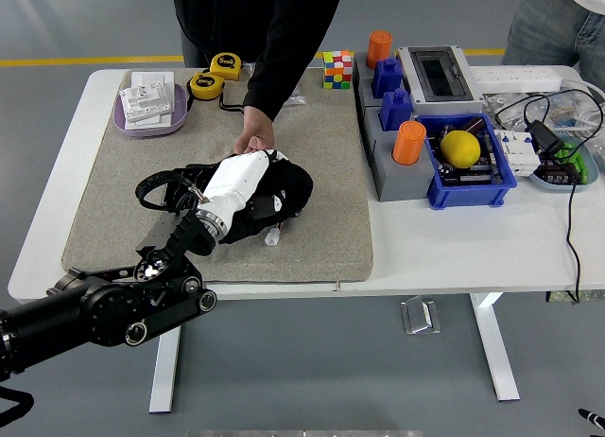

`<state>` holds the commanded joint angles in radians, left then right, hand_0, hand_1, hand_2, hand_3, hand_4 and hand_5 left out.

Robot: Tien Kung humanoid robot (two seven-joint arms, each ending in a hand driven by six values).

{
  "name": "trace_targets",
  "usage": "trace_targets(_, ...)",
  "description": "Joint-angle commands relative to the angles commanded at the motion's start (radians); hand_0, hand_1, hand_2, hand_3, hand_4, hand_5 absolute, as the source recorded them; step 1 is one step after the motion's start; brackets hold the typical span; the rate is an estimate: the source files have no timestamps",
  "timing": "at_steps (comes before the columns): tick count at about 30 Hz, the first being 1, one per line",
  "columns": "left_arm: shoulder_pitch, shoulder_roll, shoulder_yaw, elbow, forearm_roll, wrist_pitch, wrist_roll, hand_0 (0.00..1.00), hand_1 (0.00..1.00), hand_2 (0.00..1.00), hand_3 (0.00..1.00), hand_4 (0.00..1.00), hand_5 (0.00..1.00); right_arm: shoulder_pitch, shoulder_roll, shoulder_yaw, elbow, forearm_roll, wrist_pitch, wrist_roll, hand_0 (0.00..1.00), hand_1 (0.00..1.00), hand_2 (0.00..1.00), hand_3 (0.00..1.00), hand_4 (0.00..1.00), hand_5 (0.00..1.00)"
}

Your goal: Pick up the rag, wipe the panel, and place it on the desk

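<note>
Pressing a black rag (284,186) onto the panel (mostly hidden) on the desk's (454,238) grey mat (321,229), the left hand (248,183) grips it while a person's hand (255,140) steadies the far edge.

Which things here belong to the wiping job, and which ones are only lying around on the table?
For the job:
left hand
black rag, under that hand
panel, mostly hidden
person's hand, at the panel's far edge

Lying about:
tape measures
purple tray
colour cube
blue bin with yellow ball
orange cylinders
</note>
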<state>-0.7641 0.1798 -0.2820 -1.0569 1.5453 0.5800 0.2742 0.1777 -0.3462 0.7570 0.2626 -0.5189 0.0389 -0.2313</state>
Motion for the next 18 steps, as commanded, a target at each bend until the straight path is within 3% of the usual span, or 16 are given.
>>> trace_targets(9, 0.002, -0.008, 0.01, 0.005, -0.002, 0.005, -0.002, 0.199, 0.13, 0.523, 0.515, 0.297, 0.002, 0.0, 0.008, -0.005, 0.0, 0.002, -0.001, 0.001, 0.762, 0.587, 0.708, 0.604, 0.998, 0.552)
trace_targets(18, 0.009, 0.012, -0.011, 0.023, 0.016, 0.012, 0.013, 0.198, 0.13, 0.523, 0.514, 0.3, 0.002, -0.007, 0.01, 0.009, -0.004, 0.001, 0.0, 0.0, 0.764, 0.587, 0.707, 0.603, 0.998, 0.552)
